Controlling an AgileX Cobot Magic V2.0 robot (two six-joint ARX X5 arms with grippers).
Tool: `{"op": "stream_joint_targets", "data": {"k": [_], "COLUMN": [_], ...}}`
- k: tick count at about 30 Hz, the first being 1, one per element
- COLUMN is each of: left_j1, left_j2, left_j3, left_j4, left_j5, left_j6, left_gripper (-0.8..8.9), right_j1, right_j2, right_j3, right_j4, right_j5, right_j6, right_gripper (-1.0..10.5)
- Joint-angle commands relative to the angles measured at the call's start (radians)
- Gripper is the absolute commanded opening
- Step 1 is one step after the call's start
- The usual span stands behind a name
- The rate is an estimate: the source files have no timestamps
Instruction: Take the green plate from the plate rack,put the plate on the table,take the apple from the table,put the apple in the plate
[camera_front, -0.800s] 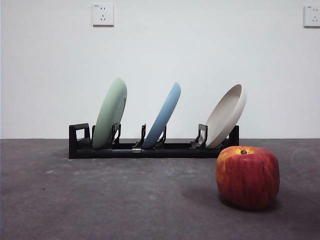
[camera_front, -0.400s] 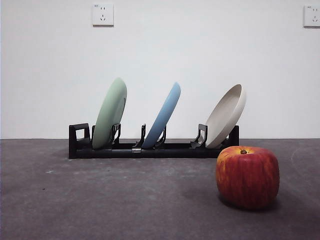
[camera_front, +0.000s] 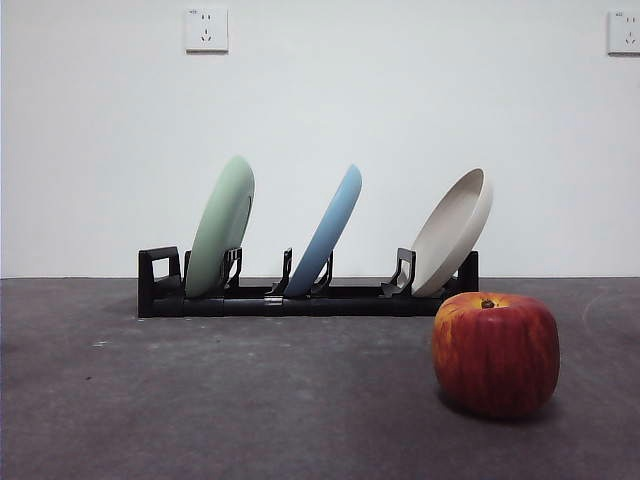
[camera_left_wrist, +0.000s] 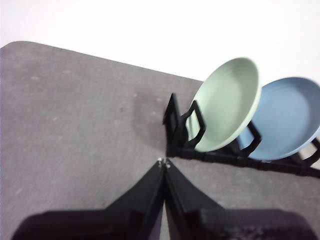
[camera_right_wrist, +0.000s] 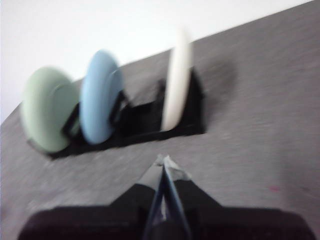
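Note:
The green plate (camera_front: 221, 227) leans in the left slot of the black plate rack (camera_front: 300, 296). It also shows in the left wrist view (camera_left_wrist: 227, 111) and, blurred, in the right wrist view (camera_right_wrist: 47, 115). The red apple (camera_front: 495, 352) sits on the table (camera_front: 250, 400) in front of the rack's right end. My left gripper (camera_left_wrist: 163, 163) is shut and empty, short of the rack's looped end (camera_left_wrist: 185, 131). My right gripper (camera_right_wrist: 163, 161) is shut and empty, short of the rack (camera_right_wrist: 140, 127). Neither gripper shows in the front view.
A light blue plate (camera_front: 325, 232) stands in the rack's middle slot and a cream-white plate (camera_front: 452, 232) in its right slot. A white wall with two sockets (camera_front: 205, 29) rises behind the table's far edge.

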Motion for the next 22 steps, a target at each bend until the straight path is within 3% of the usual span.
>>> {"op": "stream_joint_targets", "data": {"k": [1,9,11,14,16,22], "left_j1": [0.002,0.002,0.002,-0.003,-0.013,-0.055], "left_j2": [0.095,0.418,0.496,0.609,0.673,0.856], "left_j3": [0.073,0.296,0.351,0.434,0.482,0.674], "left_j4": [0.005,-0.005,-0.031,-0.075,-0.084,-0.129], "left_j5": [0.037,0.271,0.323,0.349,0.352,0.361], "left_j6": [-0.001,0.023,0.023,0.023,0.022,0.024], "left_gripper": [-0.05,0.00,0.13,2.12,3.07,3.14], "right_j1": [0.001,0.001,0.001,0.002,0.002,0.002], "right_j2": [0.086,0.273,0.301,0.334,0.348,0.354], "right_j3": [0.056,0.184,0.206,0.235,0.247,0.258], "right_j4": [-0.005,-0.017,-0.028,-0.052,-0.065,-0.070], "right_j5": [-0.075,-0.215,-0.224,-0.219,-0.219,-0.219], "right_j6": [-0.043,-0.089,-0.089,-0.089,-0.090,-0.105], "right_gripper": [-0.1,0.2,1.2,3.3,3.5,3.5]}}
